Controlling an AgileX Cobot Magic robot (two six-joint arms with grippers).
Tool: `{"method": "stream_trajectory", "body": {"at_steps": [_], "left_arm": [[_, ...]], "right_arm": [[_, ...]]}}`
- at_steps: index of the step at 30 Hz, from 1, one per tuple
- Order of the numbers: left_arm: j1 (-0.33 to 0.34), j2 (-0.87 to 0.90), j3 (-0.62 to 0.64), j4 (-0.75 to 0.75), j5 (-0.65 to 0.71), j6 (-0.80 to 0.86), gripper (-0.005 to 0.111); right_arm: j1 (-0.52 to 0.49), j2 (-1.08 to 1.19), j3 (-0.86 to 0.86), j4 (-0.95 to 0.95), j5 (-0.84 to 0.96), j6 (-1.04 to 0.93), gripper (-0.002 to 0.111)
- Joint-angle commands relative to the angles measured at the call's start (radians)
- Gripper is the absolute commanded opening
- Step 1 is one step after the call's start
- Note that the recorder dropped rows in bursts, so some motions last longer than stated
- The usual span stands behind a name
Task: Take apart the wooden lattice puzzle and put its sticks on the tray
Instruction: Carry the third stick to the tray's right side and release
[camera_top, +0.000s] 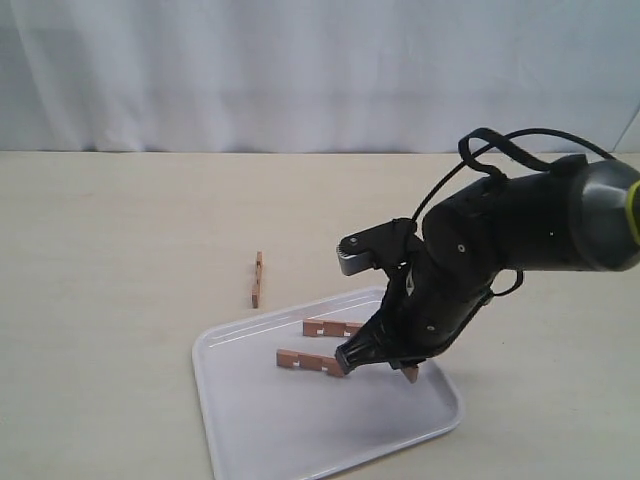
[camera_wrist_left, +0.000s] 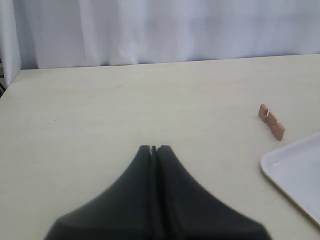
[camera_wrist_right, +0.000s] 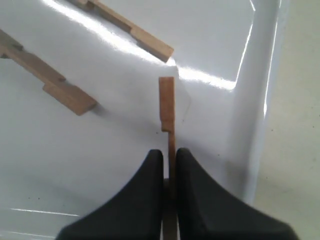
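Risk lay mainly in the release. The right gripper (camera_wrist_right: 170, 155) was clamped partway along a stick (camera_wrist_right: 167, 102), which stuck out on both sides of the fingers over the tray (camera_wrist_right: 100, 165), near its rim. Whether either end touched the tray floor could not be told. Let go from there, the stick might drop outward over the low rim onto the table (camera_top: 120, 250). It might equally knock the near stick (camera_top: 311, 362) or the far stick (camera_top: 332, 327), both lying flat on the tray. The puzzle looked fully apart, with no two pieces joined. A fourth stick (camera_top: 257, 279) stood on its thin edge on the table, near the tray's far edge but apart from it. Balanced so, it could tip or skid under a pinch. The left gripper (camera_wrist_left: 153, 149) had its fingers pressed together on nothing, over bare table.
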Motion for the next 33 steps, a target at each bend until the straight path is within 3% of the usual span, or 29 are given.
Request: {"method": "stream_trajectory", "body": {"at_steps": [1,11,18,24,29,33], "left_arm": [[-0.006,0.000,0.002,0.002,-0.012,-0.001,0.000],[-0.006,0.000,0.002,0.000,-0.014,-0.001,0.000],[-0.006,0.000,0.002,0.000,-0.014,-0.001,0.000],[-0.006,0.000,0.002,0.000,-0.014,-0.001,0.000],[-0.006,0.000,0.002,0.000,-0.012,-0.001,0.000],[-0.006,0.000,0.002,0.000,-0.012,-0.001,0.000]], "right_arm": [[-0.004,0.051,0.005,-0.043,-0.011,0.090,0.004],[-0.004,0.121,0.005,-0.093,-0.103,0.204,0.005],[-0.004,0.121,0.005,-0.218,-0.087,0.340,0.032],[-0.001,0.121,0.003,-0.211,-0.063,0.345,0.055],[-0.001,0.069,0.001,-0.206,-0.039,0.345,0.060],[-0.001,-0.114,0.001,-0.217,-0.054,0.342,0.060]]}}
